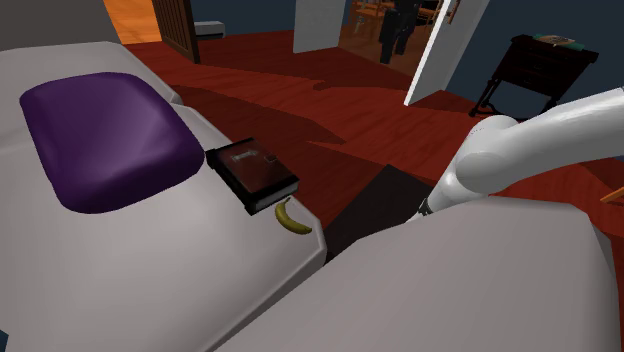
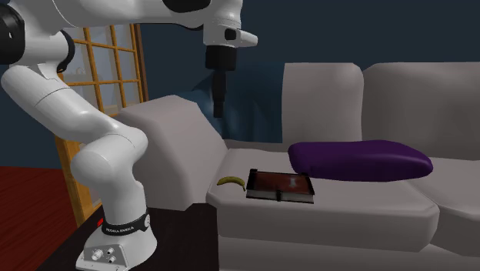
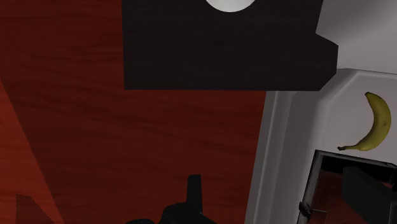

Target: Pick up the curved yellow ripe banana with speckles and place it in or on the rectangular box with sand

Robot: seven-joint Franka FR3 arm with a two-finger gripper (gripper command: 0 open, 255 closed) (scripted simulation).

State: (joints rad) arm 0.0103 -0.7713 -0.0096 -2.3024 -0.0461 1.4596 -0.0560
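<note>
- The gripper (image 2: 218, 114) is open and empty; in the wrist view its black fingers (image 3: 194, 191) stand wide apart with nothing between them.
- In the second exterior view it hangs pointing straight down, high above the front corner of the grey sofa (image 2: 346, 208); the white arm (image 2: 92, 146) rises from the black stand (image 2: 181, 239) at about seven o'clock of it.
- The banana (image 2: 231, 182), yellow, curved and dark-tipped, lies flat on the sofa seat at roughly six o'clock of the jaws in that view, well apart from them; in the wrist view the banana (image 3: 376, 121) sits off to one side of the fingers, on grey upholstery past the red-brown wood floor (image 3: 127, 140).
- The rectangular box (image 2: 281, 185), flat with dark walls and a reddish-brown inside, lies at about five o'clock of the jaws.
- In the shoulder view the banana (image 1: 292, 218) lies between four and five o'clock of the rectangular box (image 1: 252, 175), just beside its corner; whether they touch I cannot tell.
- A purple cushion (image 1: 105, 145) lies at nine o'clock of the box there.
</note>
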